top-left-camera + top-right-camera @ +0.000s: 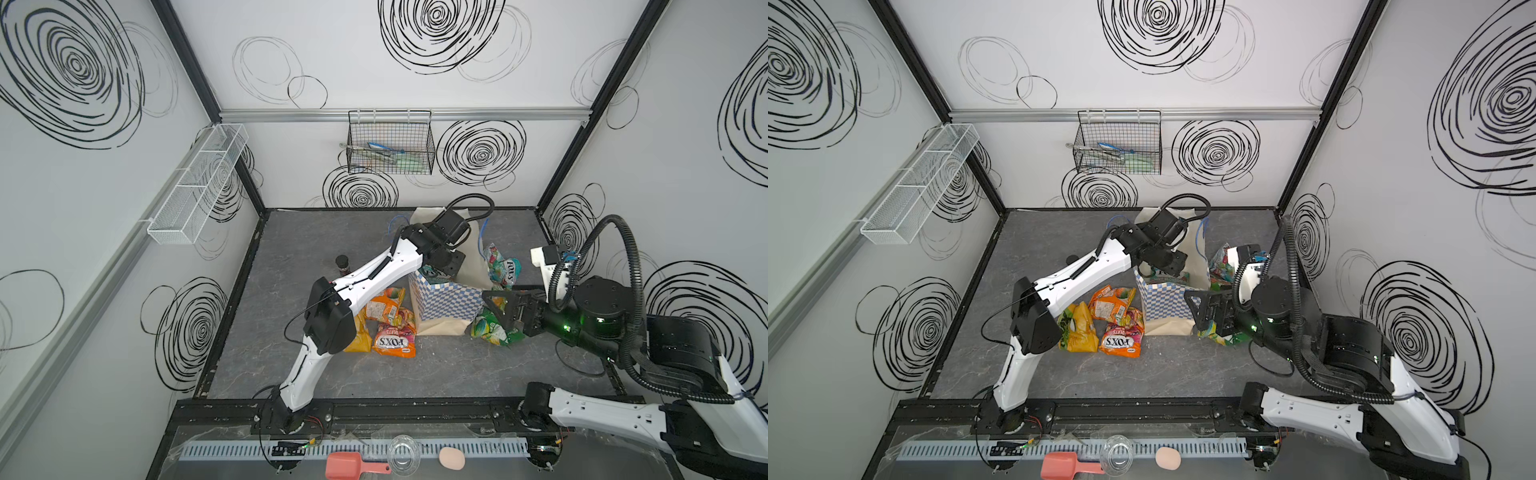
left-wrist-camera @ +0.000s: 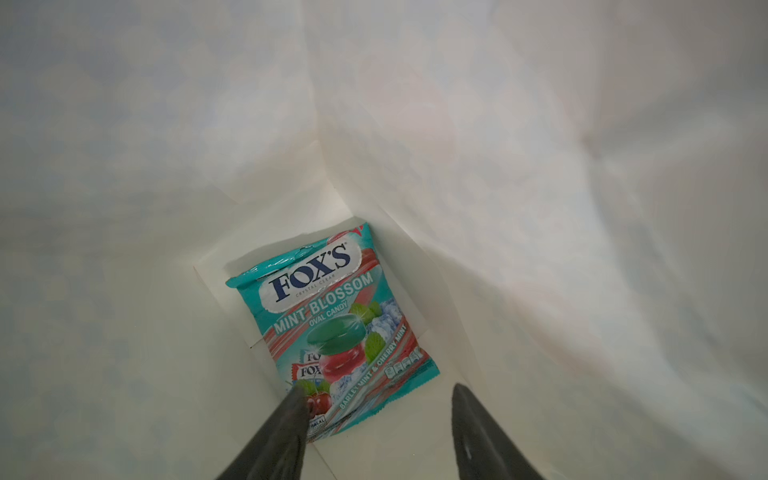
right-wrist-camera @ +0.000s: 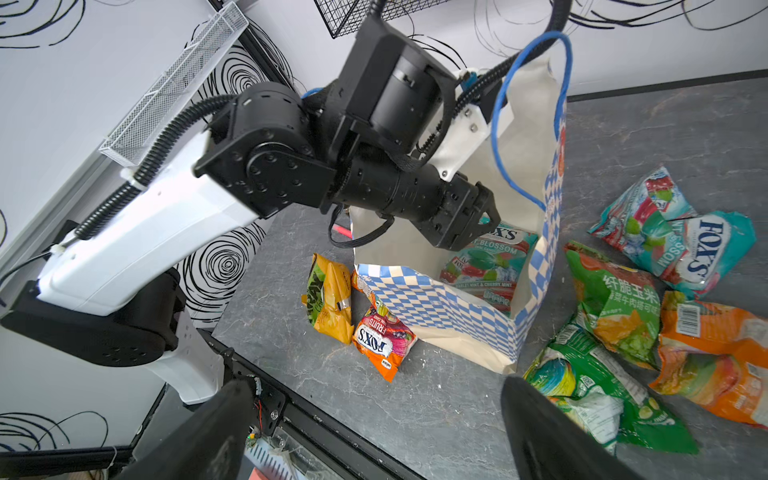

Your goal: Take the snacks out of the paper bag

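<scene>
Your workspace is a grey marbled tabletop (image 1: 415, 374) walled in by white panels with black swirls. On it the paper bag (image 1: 444, 305) stands open. The left wrist camera shows one teal FOX'S packet (image 2: 332, 324) lying flat on the bag's floor.

Your left gripper (image 2: 378, 392) is down inside the bag, jaws parted and nothing clamped. One finger (image 2: 286, 419) overlaps the packet's lower corner; the other sits over bare paper just beside it.

Outside the bag, on the left arm's side, lie a yellow packet (image 1: 359, 338), an orange packet (image 1: 384, 307) and a pink-red FOX'S packet (image 1: 395, 345). On the bag's opposite side lie green packets (image 1: 492, 330) and a second teal packet (image 1: 500, 266). Your right gripper (image 3: 378, 384) hovers just beside the bag there, jaws spread wide and empty.
</scene>
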You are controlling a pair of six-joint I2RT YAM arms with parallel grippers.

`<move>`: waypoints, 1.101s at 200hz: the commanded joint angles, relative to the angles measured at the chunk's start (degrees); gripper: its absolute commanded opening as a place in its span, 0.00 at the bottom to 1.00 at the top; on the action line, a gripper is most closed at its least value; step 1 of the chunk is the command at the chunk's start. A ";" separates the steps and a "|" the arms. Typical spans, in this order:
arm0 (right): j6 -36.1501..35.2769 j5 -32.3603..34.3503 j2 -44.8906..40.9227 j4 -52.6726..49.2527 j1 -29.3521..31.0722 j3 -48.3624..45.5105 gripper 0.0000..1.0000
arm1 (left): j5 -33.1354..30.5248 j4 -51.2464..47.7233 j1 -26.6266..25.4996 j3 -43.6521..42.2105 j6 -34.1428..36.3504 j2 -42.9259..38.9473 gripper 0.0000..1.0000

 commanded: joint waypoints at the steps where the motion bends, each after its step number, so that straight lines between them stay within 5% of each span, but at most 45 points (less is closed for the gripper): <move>1: -1.34 1.74 0.09 -0.57 -0.13 1.06 0.97 | 2.88 -0.70 0.68 0.81 0.03 1.63 0.59; 106: -0.85 2.16 -0.84 -2.12 -0.13 1.63 0.97 | 12.02 -4.98 0.90 -5.67 1.12 9.03 0.66; 220: -0.70 1.77 0.25 -1.86 -0.13 2.02 0.97 | 12.43 -6.88 0.62 -10.81 -2.21 7.18 0.72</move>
